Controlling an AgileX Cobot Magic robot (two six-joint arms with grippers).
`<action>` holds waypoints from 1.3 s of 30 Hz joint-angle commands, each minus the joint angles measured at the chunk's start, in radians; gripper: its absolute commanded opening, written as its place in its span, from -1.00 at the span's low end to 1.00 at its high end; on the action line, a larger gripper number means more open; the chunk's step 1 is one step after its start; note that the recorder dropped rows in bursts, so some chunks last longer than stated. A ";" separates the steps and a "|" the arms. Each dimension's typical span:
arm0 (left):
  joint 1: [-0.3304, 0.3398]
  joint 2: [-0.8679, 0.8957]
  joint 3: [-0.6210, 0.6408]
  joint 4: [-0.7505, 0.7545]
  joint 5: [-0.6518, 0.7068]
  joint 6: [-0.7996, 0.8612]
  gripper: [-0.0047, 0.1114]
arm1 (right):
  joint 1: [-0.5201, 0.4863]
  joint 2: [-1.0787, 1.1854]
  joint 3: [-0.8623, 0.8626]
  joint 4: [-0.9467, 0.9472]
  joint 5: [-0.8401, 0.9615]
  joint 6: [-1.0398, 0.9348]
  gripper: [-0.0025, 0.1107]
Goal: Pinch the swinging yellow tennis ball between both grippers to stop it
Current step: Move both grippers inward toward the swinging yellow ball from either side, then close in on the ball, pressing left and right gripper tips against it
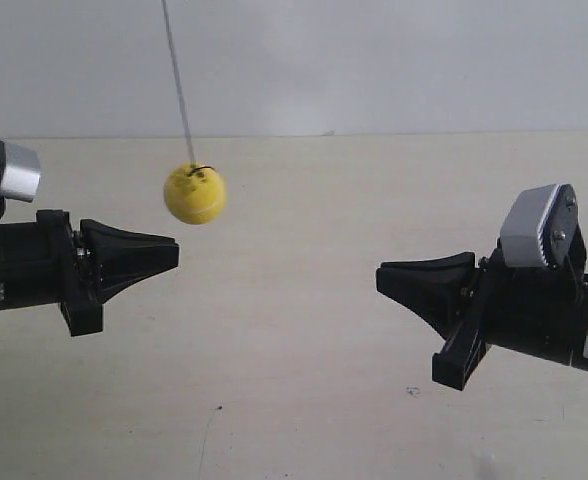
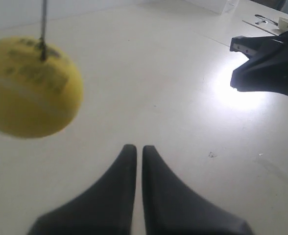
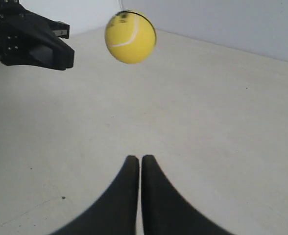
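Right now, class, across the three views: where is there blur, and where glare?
Exterior view: the yellow tennis ball and its string look smeared, as by motion. Left wrist view: the ball is close and soft, and a white glare patch burns out part of the table. Right wrist view: the ball is sharper, with no glare.

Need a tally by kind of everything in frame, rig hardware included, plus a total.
yellow tennis ball: 1
dark string: 1
black claws: 2, the left claw and the right claw
silver-grey boxes: 2, one atop each arm
Total: 6
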 commanded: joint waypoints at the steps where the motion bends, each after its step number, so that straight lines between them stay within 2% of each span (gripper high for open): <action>1: -0.005 0.003 -0.004 -0.031 0.039 0.004 -0.84 | -0.004 0.003 -0.023 -0.028 -0.019 -0.001 -0.96; 7: -0.005 0.003 -0.004 -0.049 0.024 0.006 -0.84 | -0.002 0.008 -0.069 -0.079 -0.019 0.046 -0.96; 12: -0.066 0.003 -0.017 -0.042 0.027 0.013 -0.84 | 0.010 0.051 -0.100 -0.086 -0.019 0.055 -0.96; 15: -0.097 0.003 -0.036 -0.047 0.048 0.013 -0.84 | 0.051 0.087 -0.121 -0.088 -0.019 0.055 -0.96; 24: -0.098 0.003 -0.051 -0.056 0.093 0.048 -0.84 | 0.156 0.126 -0.188 -0.086 0.003 0.038 -0.96; 39: -0.098 0.042 -0.051 -0.103 0.093 0.119 -0.84 | 0.159 0.126 -0.299 -0.101 0.027 0.078 -0.96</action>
